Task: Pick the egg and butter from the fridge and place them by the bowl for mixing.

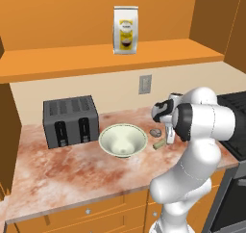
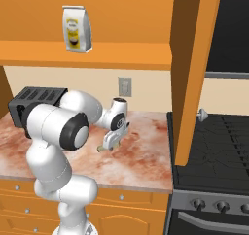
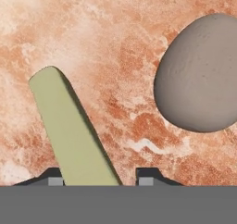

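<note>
Jaws parted around butter [image 3: 74, 130], lower left of hand view, touching unclear | egg [image 3: 201, 75] upper right, on table [image 3: 115, 42] | bowl [image 1: 123, 140] left of both

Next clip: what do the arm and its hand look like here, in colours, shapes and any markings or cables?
The arm is glossy white, built of rounded, bulbous segments with dark, near-black bands at the joints. The hand is a small white block ending in two small dark finger tips, each with a light grey pad. No cables or markings show.
</note>
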### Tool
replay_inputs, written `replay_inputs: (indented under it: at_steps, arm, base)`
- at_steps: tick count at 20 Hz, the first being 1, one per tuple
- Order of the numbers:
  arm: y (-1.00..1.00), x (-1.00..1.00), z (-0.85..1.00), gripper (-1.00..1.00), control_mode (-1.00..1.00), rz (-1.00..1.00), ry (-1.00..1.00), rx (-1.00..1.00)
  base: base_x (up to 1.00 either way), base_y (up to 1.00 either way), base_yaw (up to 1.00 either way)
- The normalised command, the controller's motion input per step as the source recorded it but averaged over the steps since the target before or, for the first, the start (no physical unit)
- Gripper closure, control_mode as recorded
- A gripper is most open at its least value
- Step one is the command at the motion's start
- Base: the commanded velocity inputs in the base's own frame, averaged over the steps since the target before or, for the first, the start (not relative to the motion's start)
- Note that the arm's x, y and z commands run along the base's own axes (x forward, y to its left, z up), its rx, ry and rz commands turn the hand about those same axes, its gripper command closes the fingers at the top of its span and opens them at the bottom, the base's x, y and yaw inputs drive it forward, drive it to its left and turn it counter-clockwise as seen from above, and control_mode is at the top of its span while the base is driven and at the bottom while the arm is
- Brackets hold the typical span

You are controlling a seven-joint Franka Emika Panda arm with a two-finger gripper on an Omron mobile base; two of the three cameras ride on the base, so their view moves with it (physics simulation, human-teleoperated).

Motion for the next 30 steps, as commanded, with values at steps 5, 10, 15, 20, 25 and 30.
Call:
replay_inputs:
  at_steps: [5, 10, 15, 20, 25, 30]
  arm:
    - [0.00, 0.00, 0.00, -1.00, -1.00, 0.00, 0.00, 0.00]
    - [0.00, 0.00, 0.00, -1.00, -1.00, 0.00, 0.00, 0.00]
    - [0.00, 0.00, 0.00, -1.00, -1.00, 0.00, 0.00, 0.00]
    - [0.00, -0.04, 0.48, -1.00, -1.00, 0.00, -0.06, 0.00]
    - [0.00, -0.26, 0.75, -1.00, -1.00, 0.00, -0.04, 0.00]
    - [0.03, -0.61, 0.80, -1.00, -1.00, -0.04, 0.00, -0.05]
  base:
    - [0.00, 0.00, 0.00]
    - [0.00, 0.00, 0.00]
    - [0.00, 0.00, 0.00]
    - [0.00, 0.00, 0.00]
    - [0.00, 0.00, 0.00]
    - [0.00, 0.00, 0.00]
